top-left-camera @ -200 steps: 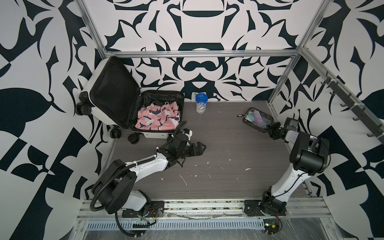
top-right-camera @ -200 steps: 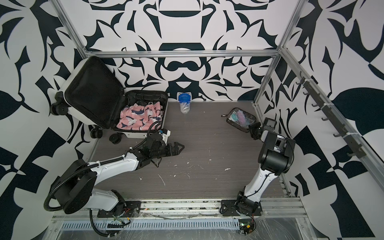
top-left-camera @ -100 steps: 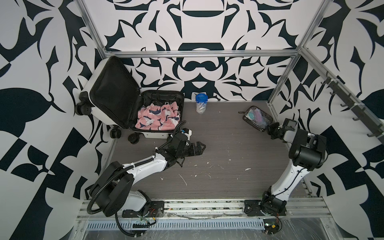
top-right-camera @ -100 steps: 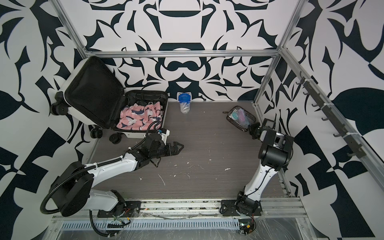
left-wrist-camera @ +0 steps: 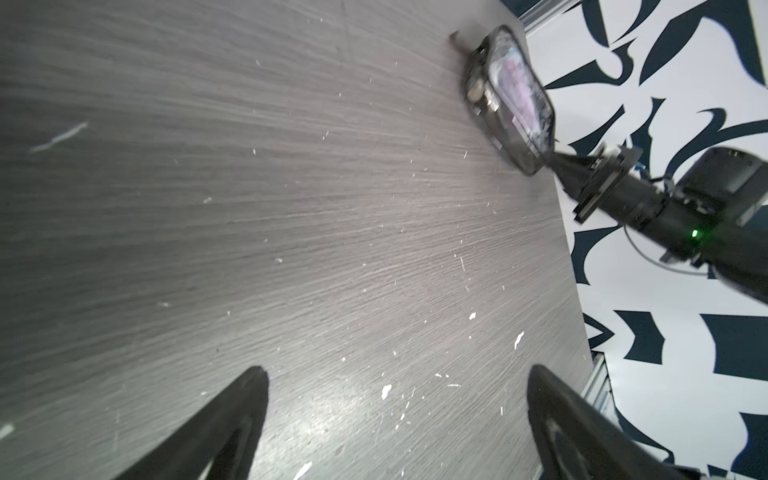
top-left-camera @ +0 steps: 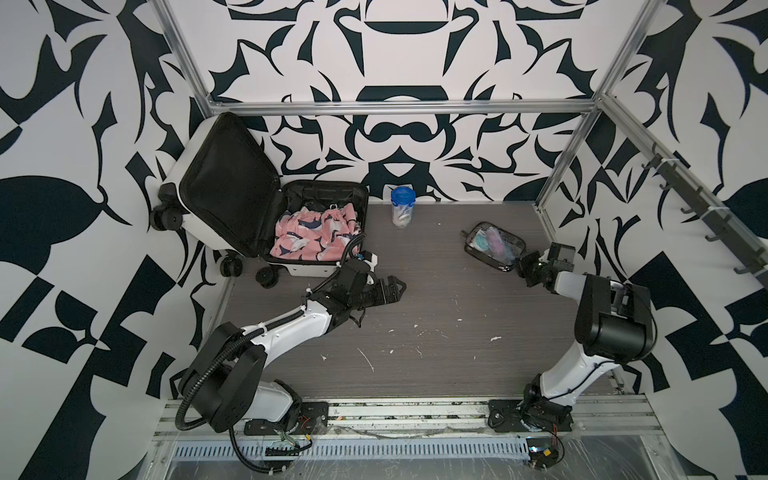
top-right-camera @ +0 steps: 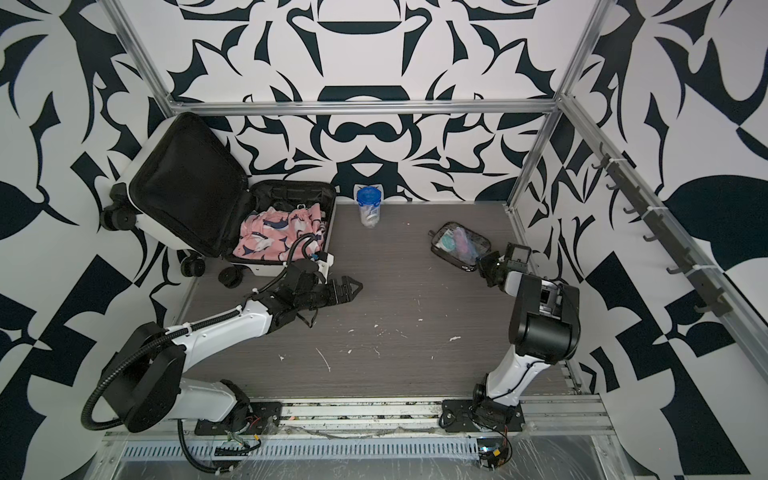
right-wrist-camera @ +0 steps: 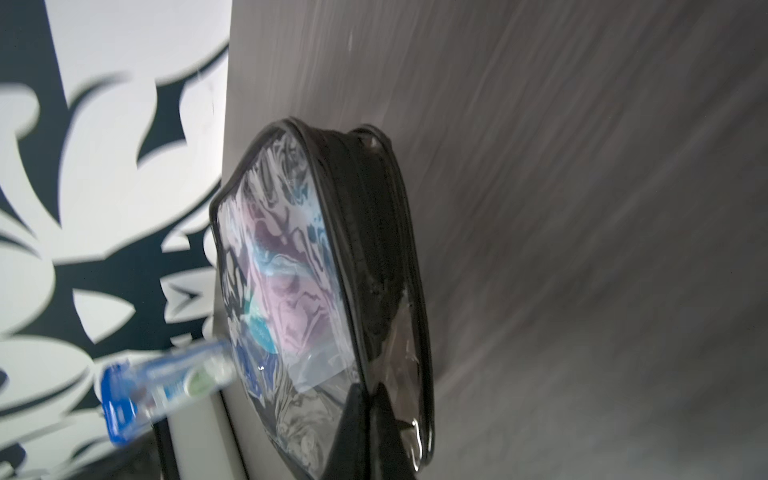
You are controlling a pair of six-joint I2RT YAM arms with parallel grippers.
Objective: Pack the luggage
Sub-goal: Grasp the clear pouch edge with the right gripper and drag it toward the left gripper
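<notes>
We have our right gripper pinched shut on the near corner of the clear toiletry pouch, at the right side of the floor. The pouch's long axis runs away from the fingertips toward the back and left. The luggage lies open in the back left corner, well apart from this hand and across the floor to our left, so we judge the carry must sweep leftward. Our left gripper, jaws spread and empty, hovers just in front of the luggage, far nearer to it
</notes>
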